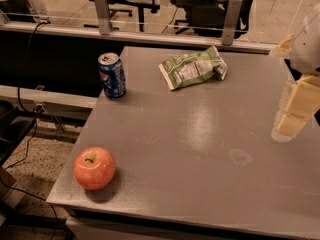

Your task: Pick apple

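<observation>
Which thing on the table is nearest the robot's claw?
The green snack bag, lying flat at the far side; the gripper hangs at the right edge, the can and apple farther left.

Only the end of the arm [306,41] shows, entering at the right edge of the view near the top. Its upper part is a rounded white housing, cut off by the frame, with a small pale tan piece jutting from its left side. Below it a gripper finger runs down and to the left as a chain of pale yellow, blocky segments, tilted rather than upright. The finger's end is the lowest part, at the right edge about halfway down the view, pointing down and slightly left. A pale, see-through shape lies along its left side and under its tip; what it is cannot be told.
</observation>
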{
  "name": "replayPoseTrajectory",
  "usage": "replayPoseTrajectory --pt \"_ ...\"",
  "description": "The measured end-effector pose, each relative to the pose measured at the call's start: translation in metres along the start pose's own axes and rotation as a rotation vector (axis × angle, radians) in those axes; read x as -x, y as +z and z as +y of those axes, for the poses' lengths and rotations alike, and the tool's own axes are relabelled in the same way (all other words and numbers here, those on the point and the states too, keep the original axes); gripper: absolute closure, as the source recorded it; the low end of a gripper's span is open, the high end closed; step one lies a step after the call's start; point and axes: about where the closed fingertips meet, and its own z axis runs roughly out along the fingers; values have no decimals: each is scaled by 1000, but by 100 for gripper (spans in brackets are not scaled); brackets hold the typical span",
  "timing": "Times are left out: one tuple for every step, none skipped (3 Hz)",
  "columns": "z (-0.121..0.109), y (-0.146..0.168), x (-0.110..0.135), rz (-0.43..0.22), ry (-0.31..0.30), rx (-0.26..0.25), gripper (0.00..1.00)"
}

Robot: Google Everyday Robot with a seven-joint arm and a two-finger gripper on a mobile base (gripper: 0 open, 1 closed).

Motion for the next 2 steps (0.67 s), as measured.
replayPoseTrajectory --pt "0 0 0 0 0 0 0" --pt "-1 8 24 -61 -39 8 0"
